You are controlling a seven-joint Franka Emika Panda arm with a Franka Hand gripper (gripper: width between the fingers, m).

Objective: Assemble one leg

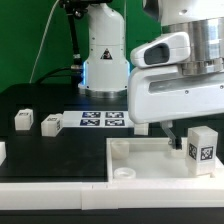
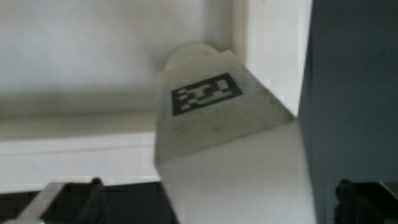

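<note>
- Where the tool (image 2: 217, 196) hangs, jaws spread apart, clamped on nothing; dark fingers (image 2: 71, 198) clear of the block on either side.
- Between them: small white plastic stubby leg (image 2: 214, 115), black-and-white square tag on one face.
- Stands upright inside the large white square tray-like panel (image 1: 150, 160), toward the exterior view's right.
- Open panel floor toward the exterior view's left.
- Well apart on the black bench (image 1: 60, 100): another small white block (image 1: 22, 120), flat white marker board (image 1: 103, 121).

The robot's glossy white arm housing (image 1: 175, 90) carried black fingers (image 2: 365, 197); its white base (image 1: 103, 72) bore a triangular warning label (image 1: 102, 56).
</note>
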